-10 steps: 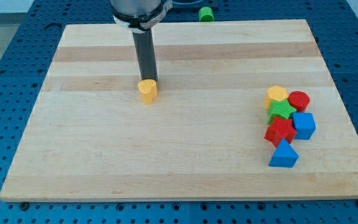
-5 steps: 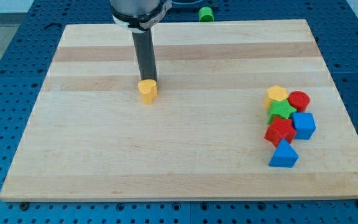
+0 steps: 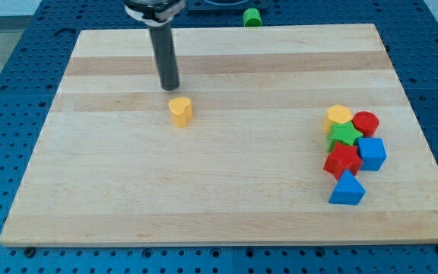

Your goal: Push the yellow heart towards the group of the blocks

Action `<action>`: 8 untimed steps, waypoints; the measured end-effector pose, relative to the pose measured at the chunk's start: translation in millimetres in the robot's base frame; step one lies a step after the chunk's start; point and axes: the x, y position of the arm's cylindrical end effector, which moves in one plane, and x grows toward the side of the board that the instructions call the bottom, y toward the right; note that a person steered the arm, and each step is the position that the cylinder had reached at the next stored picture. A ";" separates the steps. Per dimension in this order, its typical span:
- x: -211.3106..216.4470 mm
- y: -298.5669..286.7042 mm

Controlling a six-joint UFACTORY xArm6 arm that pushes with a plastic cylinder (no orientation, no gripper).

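The small yellow heart-shaped block (image 3: 180,110) lies on the pale wooden board (image 3: 204,190), just below my tip (image 3: 170,87) and slightly to its right in the view, with a narrow strip of bare wood between the two, so they are not touching. My tip is the lower end of a straight dark rod; it has no claw to open, close or hold anything, and it carries nothing.

Far to the right of my tip and lower in the view sits the group of blocks, packed close together near the board's right edge. At its top are a yellow block of rounded, many-sided shape (image 3: 338,116) and a red cylinder (image 3: 366,122) side by side. Under them comes a green star (image 3: 345,135), then a blue cube-like block (image 3: 371,152) beside a red star-like block (image 3: 342,160), and lowest a blue triangular block (image 3: 347,189).

Above and to the right of my tip, off the board on the blue perforated table (image 3: 6,91), rests a small green block (image 3: 251,16).
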 end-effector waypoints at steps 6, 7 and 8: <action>90.6 40.4; 105.3 81.0; 101.3 106.7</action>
